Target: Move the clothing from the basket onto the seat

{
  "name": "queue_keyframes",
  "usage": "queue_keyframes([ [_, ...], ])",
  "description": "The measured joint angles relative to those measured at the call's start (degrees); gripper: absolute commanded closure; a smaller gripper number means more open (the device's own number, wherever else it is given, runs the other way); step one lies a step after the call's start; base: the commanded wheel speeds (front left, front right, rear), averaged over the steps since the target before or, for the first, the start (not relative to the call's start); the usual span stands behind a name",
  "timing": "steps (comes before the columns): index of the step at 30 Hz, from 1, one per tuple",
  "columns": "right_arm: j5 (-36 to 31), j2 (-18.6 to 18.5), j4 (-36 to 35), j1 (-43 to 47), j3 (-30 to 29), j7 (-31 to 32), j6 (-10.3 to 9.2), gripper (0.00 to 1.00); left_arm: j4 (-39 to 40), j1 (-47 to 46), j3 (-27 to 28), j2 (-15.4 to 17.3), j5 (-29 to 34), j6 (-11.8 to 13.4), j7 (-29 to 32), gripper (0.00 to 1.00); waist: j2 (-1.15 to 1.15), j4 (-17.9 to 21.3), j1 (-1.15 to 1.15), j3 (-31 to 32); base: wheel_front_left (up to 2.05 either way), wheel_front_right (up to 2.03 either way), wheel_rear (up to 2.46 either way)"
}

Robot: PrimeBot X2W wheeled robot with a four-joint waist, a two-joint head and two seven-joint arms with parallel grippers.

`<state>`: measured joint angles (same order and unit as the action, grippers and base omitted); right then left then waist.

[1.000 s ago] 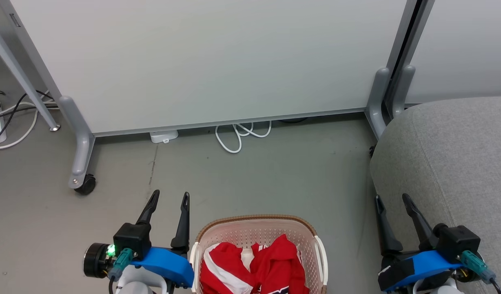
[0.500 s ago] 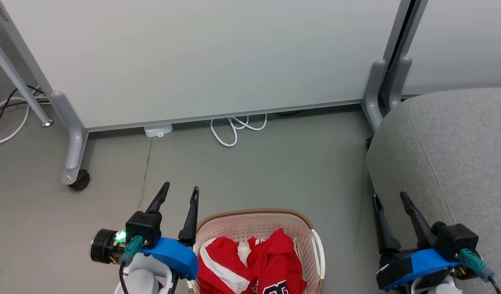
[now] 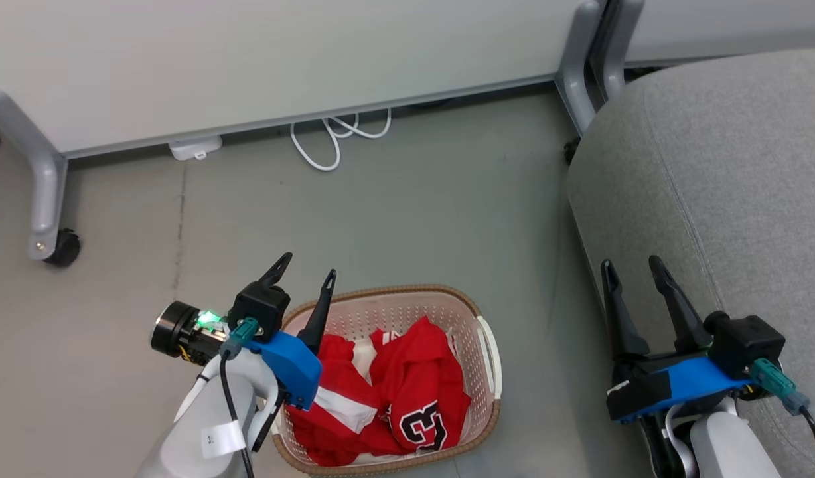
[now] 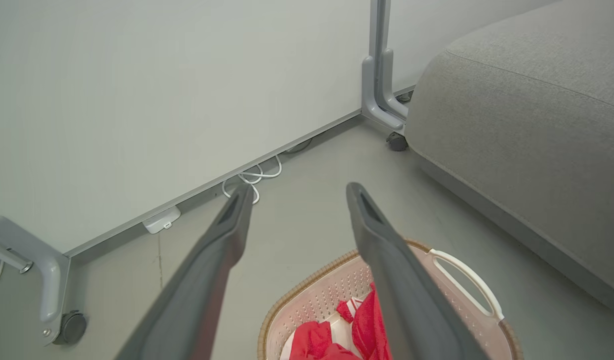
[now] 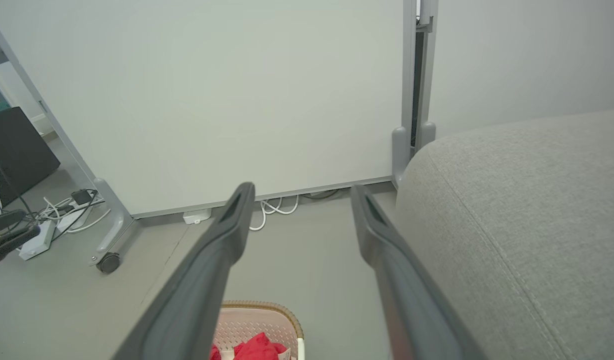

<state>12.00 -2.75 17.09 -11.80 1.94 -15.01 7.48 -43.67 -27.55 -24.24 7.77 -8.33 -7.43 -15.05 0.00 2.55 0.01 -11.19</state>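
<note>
Left fingers (image 3: 321, 309): spread wide with nothing between them. I see them over the basket's left rim, tips aimed at the far partition.
Left fingers, wrist view (image 4: 212, 260): both dark fingers stand well apart, with the basket low between and under them.
Right fingers (image 3: 673, 302): also wide apart and empty. They sit at the seat's left edge, well apart from the basket.
Right fingers, wrist view (image 5: 387, 260): I look between them at the floor and the far partition. The seat is on the right.
Clothing (image 3: 414, 392): both red garments lie crumpled inside the basket. The one with white stripes is to the left, and the one with black-and-white lettering is to the right and partly over it.
Clothing, wrist views: red folds show inside the basket (image 4: 367, 325) (image 5: 257, 347).
Basket (image 3: 381, 290): it stands on the floor, near me, to the left of the seat, with a strip of bare floor between them. Its brown rim (image 4: 287, 295) (image 5: 267, 304) and one white handle (image 4: 467, 280) are plain to me.
Seat (image 3: 733, 186): big and grey, it takes the right side, with a stitched seam running along its top (image 4: 527, 125) (image 5: 527, 210). No clothing lies on it.
Floor (image 3: 414, 212): grey.
Partition (image 3: 248, 53): a pale panel stands at the far side, with a caster (image 3: 64, 247) at the far left.
Cable (image 3: 328, 143): a white loop lies at the foot of the partition.
</note>
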Motion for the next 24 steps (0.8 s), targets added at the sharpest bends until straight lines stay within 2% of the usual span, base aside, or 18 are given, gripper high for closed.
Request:
queue_keyframes([
  [2,0.2,0.0,-0.1,-0.5,0.1,0.0,0.00,0.00,-1.2,-1.1,-1.1,0.5,-0.4,0.0,0.0,0.00,0.00,0.4,0.00,-0.9,0.00,0.00,0.00],
  [15,2.1,0.0,-1.7,-6.6,1.9,0.0,0.00,0.00,-15.9,-13.2,-19.0,3.5,-6.9,0.0,0.2,0.00,0.00,5.7,0.01,-13.3,0.00,0.00,0.00],
  [24,2.3,0.0,-2.8,-9.5,2.4,0.0,0.00,0.00,-20.8,-18.1,-32.6,5.1,-11.6,0.0,5.0,0.00,0.00,7.7,0.00,-20.2,0.00,0.00,0.00],
])
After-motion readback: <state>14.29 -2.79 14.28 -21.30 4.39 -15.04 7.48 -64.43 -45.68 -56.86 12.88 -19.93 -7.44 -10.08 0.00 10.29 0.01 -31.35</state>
